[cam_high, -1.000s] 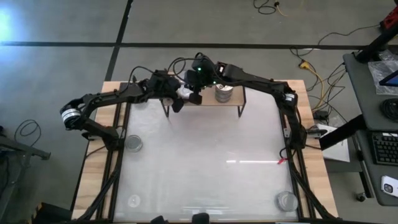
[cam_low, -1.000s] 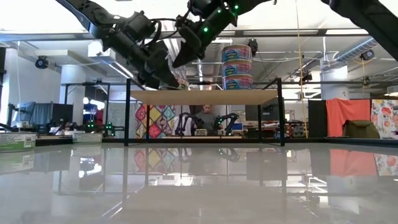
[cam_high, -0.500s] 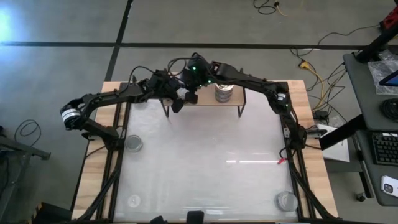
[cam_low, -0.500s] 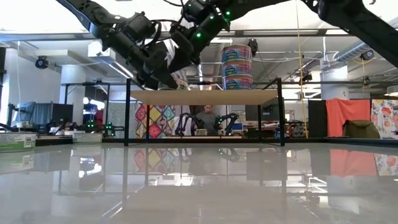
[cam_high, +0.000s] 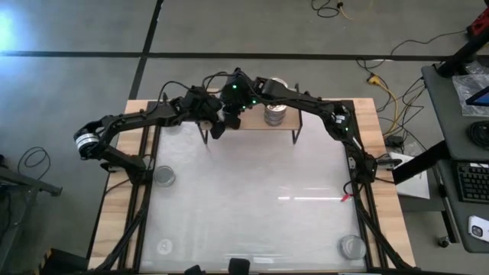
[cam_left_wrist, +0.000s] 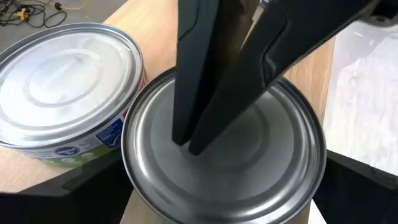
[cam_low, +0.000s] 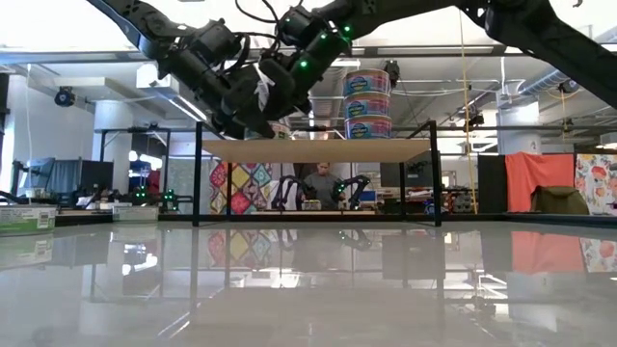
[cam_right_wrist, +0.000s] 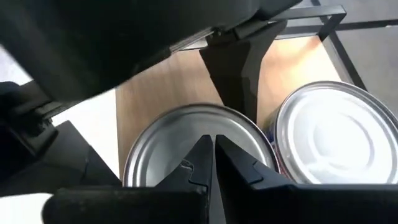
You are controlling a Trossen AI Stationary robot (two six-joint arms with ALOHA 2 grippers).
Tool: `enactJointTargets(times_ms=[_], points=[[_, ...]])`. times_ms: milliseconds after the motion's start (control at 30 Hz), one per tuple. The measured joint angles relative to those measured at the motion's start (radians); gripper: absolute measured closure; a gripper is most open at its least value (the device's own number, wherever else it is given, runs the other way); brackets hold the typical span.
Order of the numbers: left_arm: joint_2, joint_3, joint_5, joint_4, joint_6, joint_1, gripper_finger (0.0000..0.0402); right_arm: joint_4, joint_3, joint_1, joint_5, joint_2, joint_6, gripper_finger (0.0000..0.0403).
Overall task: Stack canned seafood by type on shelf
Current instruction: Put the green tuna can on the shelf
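High view: the shelf (cam_high: 252, 124) stands at 12 o'clock on the table (cam_high: 252, 198). A stack of tins (cam_high: 275, 114) already sits on it. Three loose tins remain at 9 (cam_high: 164, 177), 7 (cam_high: 163, 246) and 5 o'clock (cam_high: 352, 246).

Low view: the stack (cam_low: 367, 101) is three high; both arms crowd the shelf's left end.

Left wrist view: the left gripper (cam_left_wrist: 205, 193) is spread around a grey-topped tin (cam_left_wrist: 249, 168).

Right wrist view: the right gripper (cam_right_wrist: 213, 152), fingers pressed together, comes down on that tin's lid (cam_right_wrist: 161, 149).
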Motion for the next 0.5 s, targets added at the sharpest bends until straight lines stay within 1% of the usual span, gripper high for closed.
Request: enactJointTargets(times_ms=[267, 400, 500], points=[[0.0, 0.006, 0.0, -0.015, 0.024, 0.0, 0.0002, -0.014, -0.021, 0.003, 0.0, -0.001, 0.003, 0.039], [0.001, 0.02, 0.0, -0.036, 0.074, 0.0, 0.0002, -0.018, -0.021, 0.003, -0.001, -0.002, 0.006, 0.039], [0.001, 0.026, -0.003, -0.051, 0.081, 0.0, 0.0002, -0.02, -0.021, 0.003, -0.001, -0.003, 0.006, 0.039]])
